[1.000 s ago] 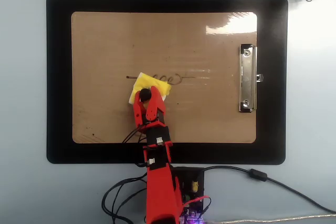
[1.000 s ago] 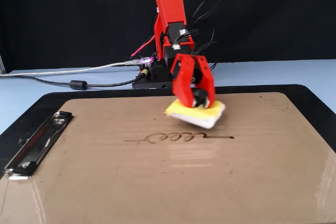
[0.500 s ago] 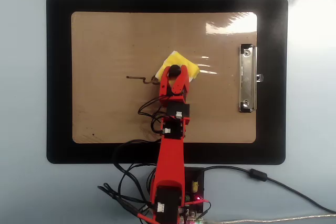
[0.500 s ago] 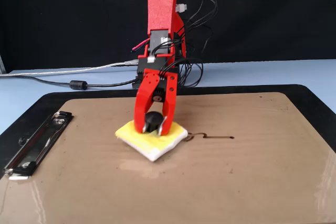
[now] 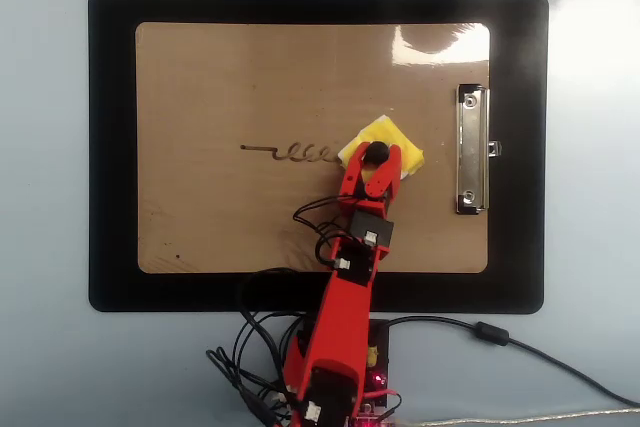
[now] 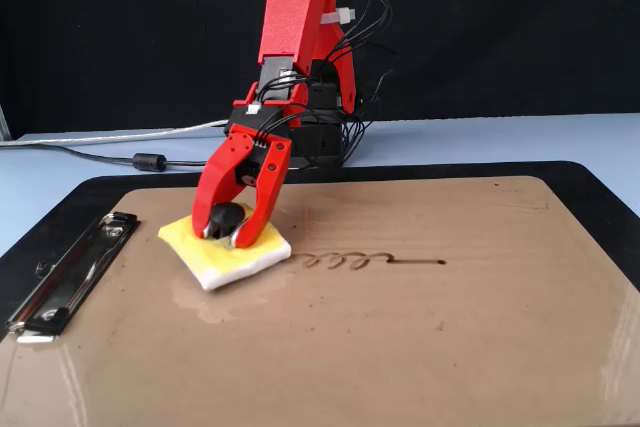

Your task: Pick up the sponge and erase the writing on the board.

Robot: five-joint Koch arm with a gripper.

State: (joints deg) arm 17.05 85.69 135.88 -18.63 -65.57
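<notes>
Sponge (image 5: 381, 146) (image 6: 222, 247) sits flat on the board (image 5: 200, 217) (image 6: 420, 347), between the writing (image 5: 293, 153) (image 6: 370, 260) and the clip (image 5: 472, 149) (image 6: 65, 272), just touching the scribble's end; gripper (image 5: 372, 159) (image 6: 226, 229) fingers clamp its black knob (image 6: 224, 216), board lies on a black mat (image 5: 110, 147)

Pale blue table (image 5: 45, 367), black backdrop (image 6: 500, 27), perhaps cloth, behind.

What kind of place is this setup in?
Probably a hobby or lab tabletop: a pale blue table with a black mat, loose cables and a black backdrop behind the arm.
</notes>
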